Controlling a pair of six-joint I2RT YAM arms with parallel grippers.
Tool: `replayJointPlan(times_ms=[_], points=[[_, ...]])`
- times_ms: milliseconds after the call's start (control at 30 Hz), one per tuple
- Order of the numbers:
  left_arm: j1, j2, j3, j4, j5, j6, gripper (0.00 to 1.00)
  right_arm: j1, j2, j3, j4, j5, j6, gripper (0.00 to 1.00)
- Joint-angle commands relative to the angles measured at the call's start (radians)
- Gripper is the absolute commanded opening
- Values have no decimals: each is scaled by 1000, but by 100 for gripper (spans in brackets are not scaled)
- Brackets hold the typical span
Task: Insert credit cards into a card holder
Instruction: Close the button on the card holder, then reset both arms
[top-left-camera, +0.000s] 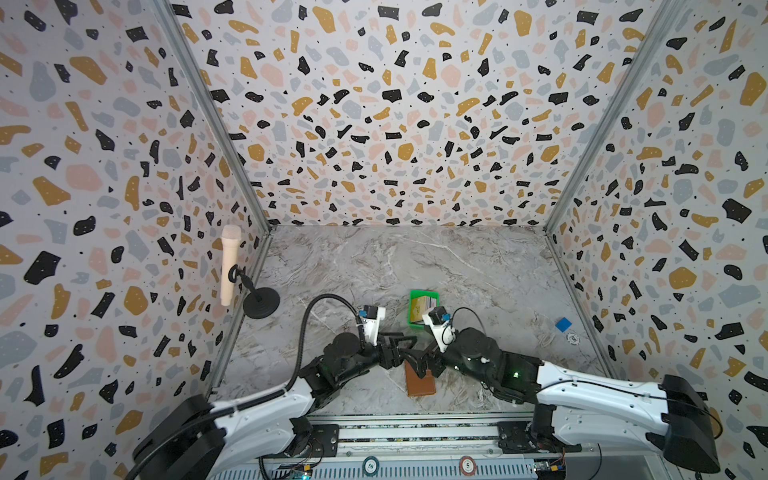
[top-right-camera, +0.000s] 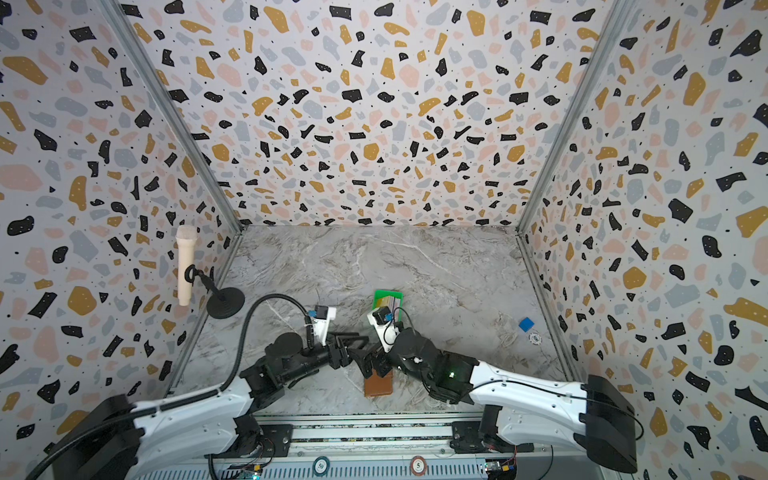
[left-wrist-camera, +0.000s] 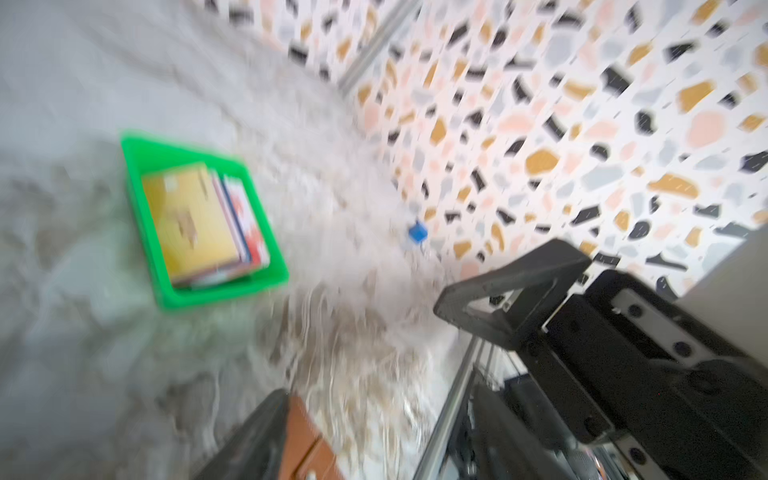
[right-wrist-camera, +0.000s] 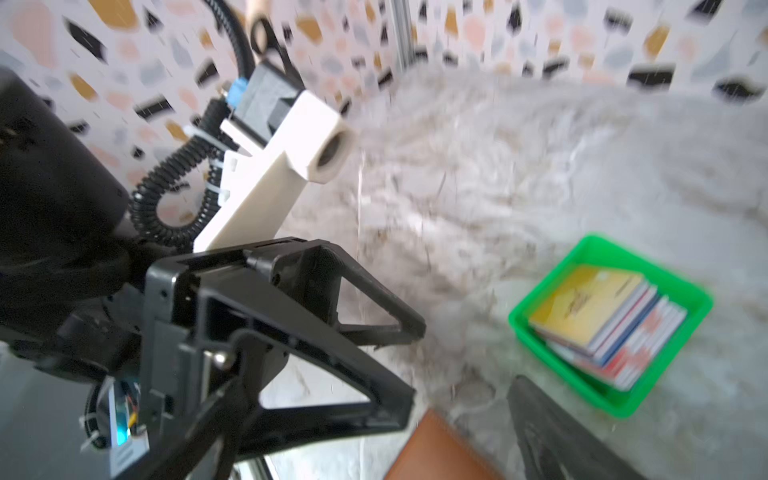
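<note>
The left gripper (right-wrist-camera: 415, 370) has its jaws spread wide, nothing between them. The right gripper (top-left-camera: 419, 360) gapes too, high over the far end of the card holder (top-left-camera: 420, 384), which lies closed on the marble table (top-left-camera: 415, 266). Beyond, the credit cards (left-wrist-camera: 195, 220) sit stacked in a green tray (left-wrist-camera: 208, 297)

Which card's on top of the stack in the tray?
The yellow card: its whole face shows, while the red-and-white card and the rest only peek out beneath it.
</note>
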Motion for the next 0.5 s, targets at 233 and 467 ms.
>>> replayJointPlan(times_ms=[233, 467], points=[[-3, -319, 23, -146, -716, 262, 100, -169, -99, -165, 50, 266, -70, 100], [32, -115, 150, -21, -1172, 478, 100, -437, -145, -220, 138, 210, -83, 99]])
